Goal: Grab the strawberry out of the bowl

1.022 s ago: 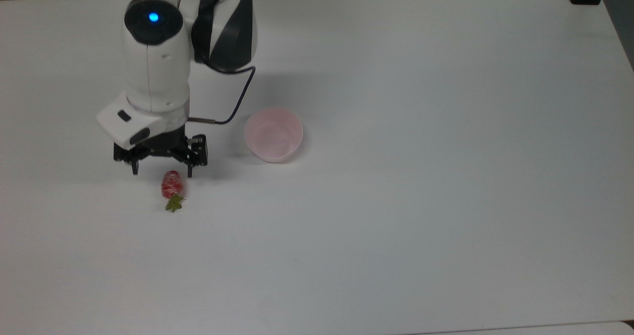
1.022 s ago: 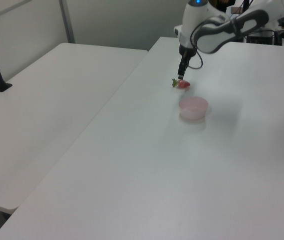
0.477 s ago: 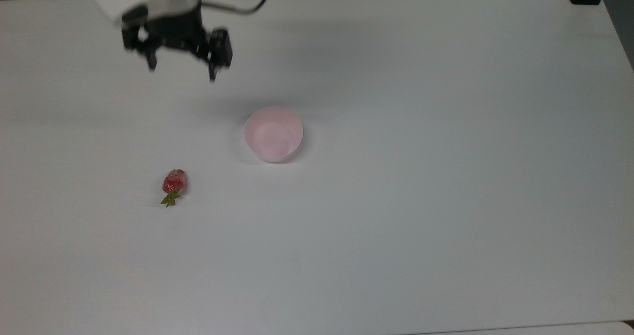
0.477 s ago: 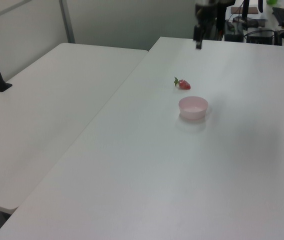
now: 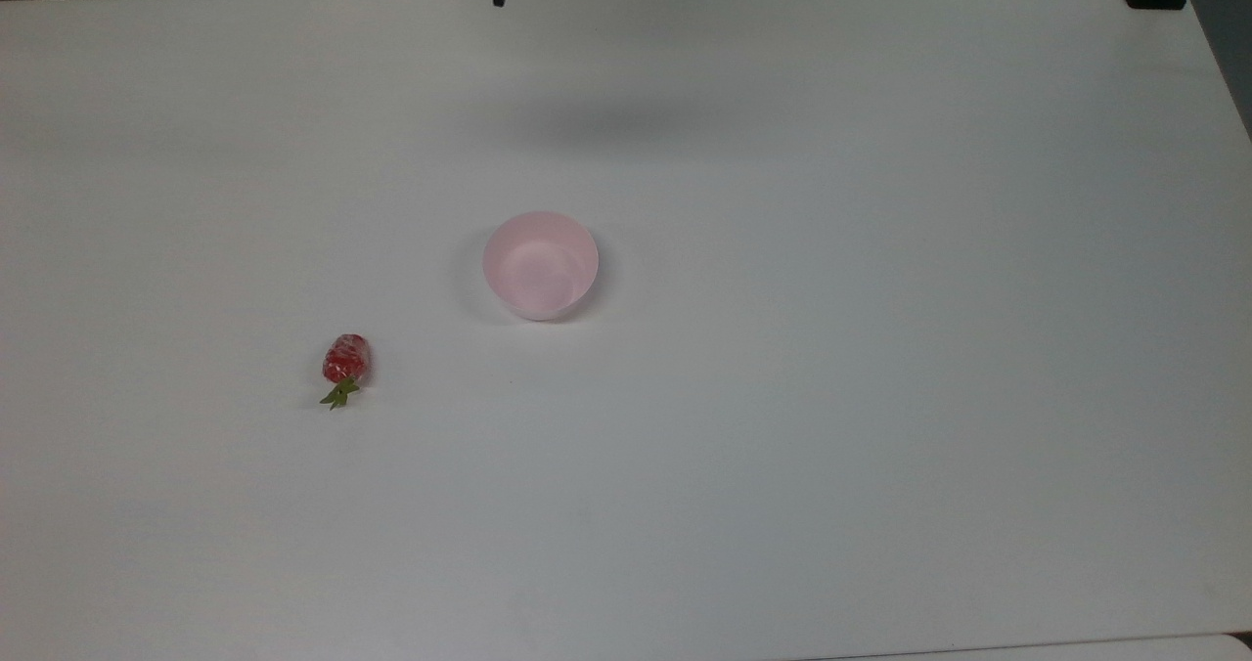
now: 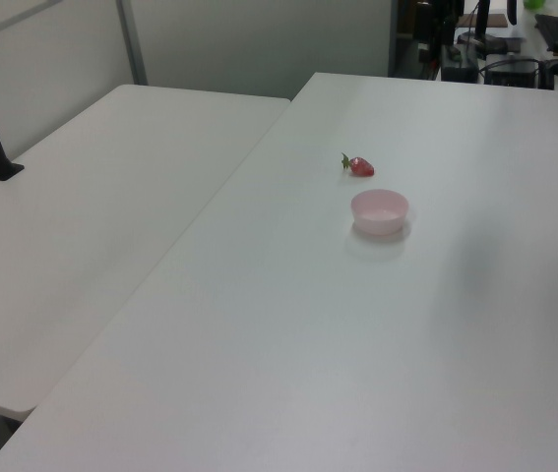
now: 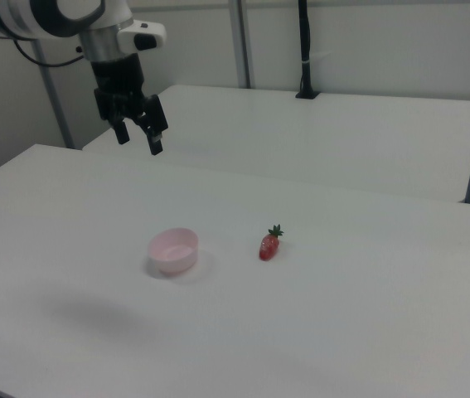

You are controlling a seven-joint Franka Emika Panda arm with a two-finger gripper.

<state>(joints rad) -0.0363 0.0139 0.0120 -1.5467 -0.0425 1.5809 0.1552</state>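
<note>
Oddly, the strawberry (image 5: 344, 362) lies on the bare table (image 5: 782, 446), not in the bowl (image 5: 540, 265). In the top view it sits near and to the left of the bowl, well apart from it, with nothing between them. Its long axis runs near to far in the top view, with the green stem (image 5: 338, 394) pointing toward the near edge and the red body toward the far side. In the right view the strawberry (image 7: 268, 245) lies to the right of the bowl (image 7: 173, 250), stem pointing away from that camera. The bowl looks empty in all three views.

Farther back, the gripper (image 7: 138, 133) hangs high above the far part of the table, fingers spread apart and holding nothing. In the right view it is up and to the left of the bowl, farther still from the strawberry. So any pick would likely call for a long travel down and across, with the fingers closing across the fruit's short width.

Much of the arm is cut off at the right view's left edge. In the left view the strawberry (image 6: 360, 166) is small and its speckles are hard to make out.
</note>
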